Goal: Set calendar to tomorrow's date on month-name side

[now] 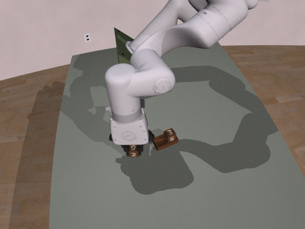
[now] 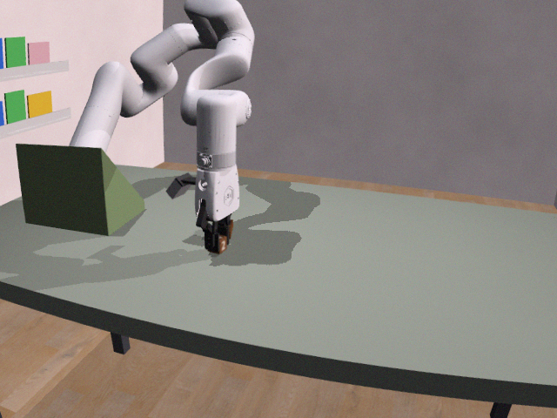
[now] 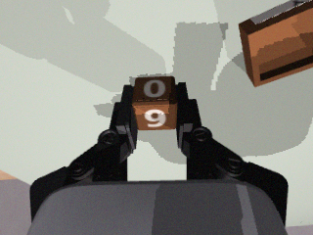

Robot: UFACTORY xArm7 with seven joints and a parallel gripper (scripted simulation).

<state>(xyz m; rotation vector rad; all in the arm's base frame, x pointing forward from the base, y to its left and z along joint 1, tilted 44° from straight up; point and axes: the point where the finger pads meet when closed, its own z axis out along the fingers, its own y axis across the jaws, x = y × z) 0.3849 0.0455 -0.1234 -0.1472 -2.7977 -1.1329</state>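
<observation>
My gripper (image 1: 133,150) (image 2: 218,243) (image 3: 156,97) points down and is shut on a brown cube (image 1: 133,154) (image 2: 222,244) (image 3: 155,117), at or just above the table. The cube shows 9 on top and 2 on its front in the top view; the wrist view shows 9 and 0. The brown tray (image 1: 167,145) (image 3: 274,44) lies on the table to the right of the gripper in the top view. The other cube (image 1: 169,135) stands in its right part, with 3 on top and 5 on its front. The tray's left part is empty. In the exterior view the gripper mostly hides the tray.
A green wedge-shaped block (image 1: 124,50) (image 2: 63,189) stands farther back on the table (image 1: 103,197) (image 2: 382,292), near the arm's base. Shelves (image 2: 36,70) with coloured items hang on the wall. The arm's shadows fall across the table.
</observation>
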